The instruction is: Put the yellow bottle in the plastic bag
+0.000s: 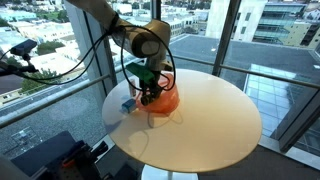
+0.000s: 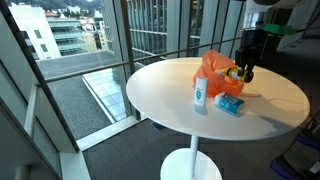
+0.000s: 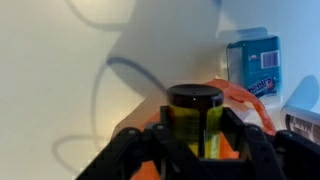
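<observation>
My gripper (image 3: pixel 195 142) is clenched on the yellow bottle (image 3: pixel 195 100), one finger on each side of its body, just under the black cap. I hold it tipped on its side, roughly level. In an exterior view the bottle (image 2: pixel 236 73) hangs clear of the table (image 2: pixel 150 90), at the 3 o'clock edge of the orange plastic bag (image 2: pixel 212 68). Whether it brushes the plastic I cannot tell.

I judge the bottle to be carried but not yet inside. The next move is to find the bag's opening, which I cannot make out from here, and lower the bottle into it. The bag is soft and nothing pins it, so its mouth may fold shut or the whole bag may slide when I push.

By count there is one yellow bottle and one plastic bag. One white bottle (image 2: pixel 200 92) stands upright at the bag's 7 o'clock. One blue packet (image 2: pixel 230 104) lies flat at its 5 o'clock, close enough that I should come down straight and not sweep sideways. All of it sits on one round table.
</observation>
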Tool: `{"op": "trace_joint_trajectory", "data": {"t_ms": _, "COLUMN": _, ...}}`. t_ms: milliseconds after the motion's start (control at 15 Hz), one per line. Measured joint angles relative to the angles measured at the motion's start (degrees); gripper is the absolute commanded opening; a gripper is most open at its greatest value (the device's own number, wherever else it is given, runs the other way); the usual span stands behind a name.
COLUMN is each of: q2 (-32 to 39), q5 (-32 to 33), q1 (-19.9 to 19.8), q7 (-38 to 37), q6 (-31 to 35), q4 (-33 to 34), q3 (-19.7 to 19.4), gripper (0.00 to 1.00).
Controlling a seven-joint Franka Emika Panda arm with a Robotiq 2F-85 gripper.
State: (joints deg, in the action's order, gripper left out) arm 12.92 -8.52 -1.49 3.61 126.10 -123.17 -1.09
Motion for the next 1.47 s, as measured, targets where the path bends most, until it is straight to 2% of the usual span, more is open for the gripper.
{"op": "trace_joint_trajectory", "data": {"t_ms": 667, "q2": 6.3, "q5": 0.0, "q1": -0.1, "q7": -1.9, "q6": 0.7, "q4": 7.4, "q3": -0.2, "gripper": 0.29}}
{"op": "trace_joint_trajectory", "data": {"t_ms": 1467, "q2": 11.1, "q5": 0.0, "q1": -0.3, "q7": -8.9, "q6": 6.1, "q4": 10.4, "q3": -1.6, "gripper": 0.29}}
